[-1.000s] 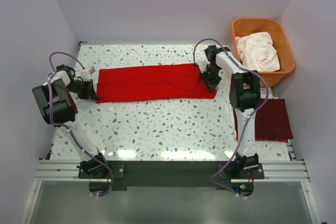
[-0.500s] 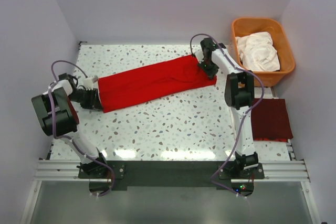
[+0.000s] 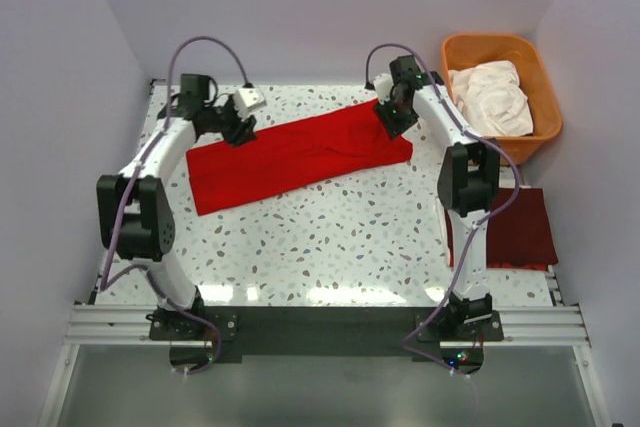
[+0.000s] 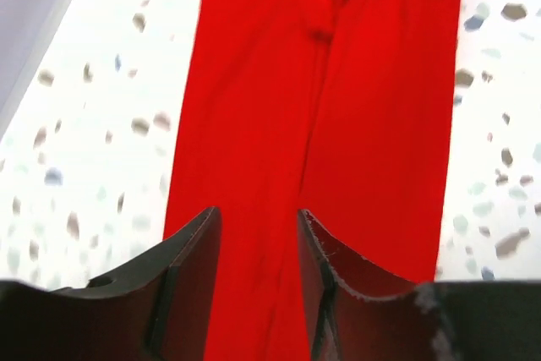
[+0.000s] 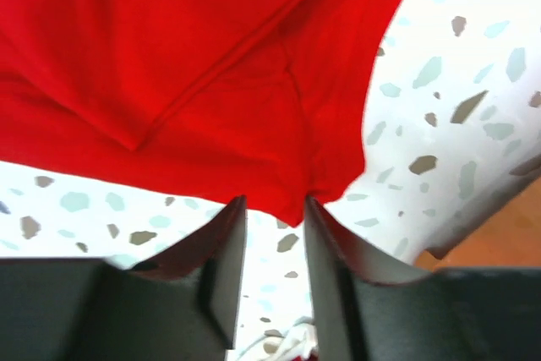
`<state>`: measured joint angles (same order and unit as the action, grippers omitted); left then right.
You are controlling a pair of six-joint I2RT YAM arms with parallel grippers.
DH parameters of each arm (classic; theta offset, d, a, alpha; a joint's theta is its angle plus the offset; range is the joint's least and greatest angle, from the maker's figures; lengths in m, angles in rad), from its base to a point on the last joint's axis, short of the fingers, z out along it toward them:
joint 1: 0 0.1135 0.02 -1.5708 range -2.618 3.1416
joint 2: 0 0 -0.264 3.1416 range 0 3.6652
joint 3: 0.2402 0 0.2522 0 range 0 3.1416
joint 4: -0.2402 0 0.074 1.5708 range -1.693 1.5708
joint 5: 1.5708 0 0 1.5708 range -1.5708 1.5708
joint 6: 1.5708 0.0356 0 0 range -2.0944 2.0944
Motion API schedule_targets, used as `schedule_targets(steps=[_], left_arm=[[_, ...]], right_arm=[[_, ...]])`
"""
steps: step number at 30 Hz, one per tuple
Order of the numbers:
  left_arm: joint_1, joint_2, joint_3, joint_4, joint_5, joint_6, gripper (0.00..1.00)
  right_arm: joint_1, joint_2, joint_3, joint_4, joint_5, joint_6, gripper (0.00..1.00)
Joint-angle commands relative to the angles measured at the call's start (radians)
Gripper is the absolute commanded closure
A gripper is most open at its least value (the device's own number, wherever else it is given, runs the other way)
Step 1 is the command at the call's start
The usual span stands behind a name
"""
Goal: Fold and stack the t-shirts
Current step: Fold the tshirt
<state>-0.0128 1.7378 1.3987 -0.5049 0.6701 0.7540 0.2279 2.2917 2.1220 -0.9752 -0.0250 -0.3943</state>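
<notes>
Red soft cloth, the t-shirt (image 3: 300,152) lies in a long creased band near the speckled table's (image 3: 330,247) far edge (folded lengthwise). At its ends the left gripper (image 3: 242,132) and right gripper (image 3: 388,121) hover, jaws apart.

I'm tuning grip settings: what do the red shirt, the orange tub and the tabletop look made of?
Red shirt: soft matte cloth, by its folds and seams. Orange tub: probably moulded plastic, with smooth uniform walls. Tabletop: glossy speckled surface, terrazzo-like stone or laminate.
</notes>
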Motion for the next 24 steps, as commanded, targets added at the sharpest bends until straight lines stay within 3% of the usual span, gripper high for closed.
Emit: schedule_targets(steps=[1, 5, 12, 19, 24], left_arm=[[-0.087, 0.149, 0.138, 0.014, 0.007, 0.09, 0.55], [-0.124, 0.265, 0.165, -0.005, -0.038, 0.07, 0.6], [-0.15, 0.276, -0.019, -0.023, -0.157, 0.171, 0.64], [-0.147, 0.154, -0.272, -0.047, -0.23, 0.294, 0.69], [-0.121, 0.005, -0.446, -0.127, -0.238, 0.387, 0.69]], right_arm=[[-0.002, -0.003, 0.006, 0.003, -0.079, 0.038, 0.65], [-0.001, 0.057, 0.003, 0.026, -0.078, 0.028, 0.7], [0.001, 0.089, -0.074, 0.055, -0.027, -0.001, 0.75], [0.007, -0.02, -0.29, 0.066, -0.039, -0.015, 0.76], [0.007, -0.17, -0.499, 0.012, -0.146, -0.026, 0.76]])
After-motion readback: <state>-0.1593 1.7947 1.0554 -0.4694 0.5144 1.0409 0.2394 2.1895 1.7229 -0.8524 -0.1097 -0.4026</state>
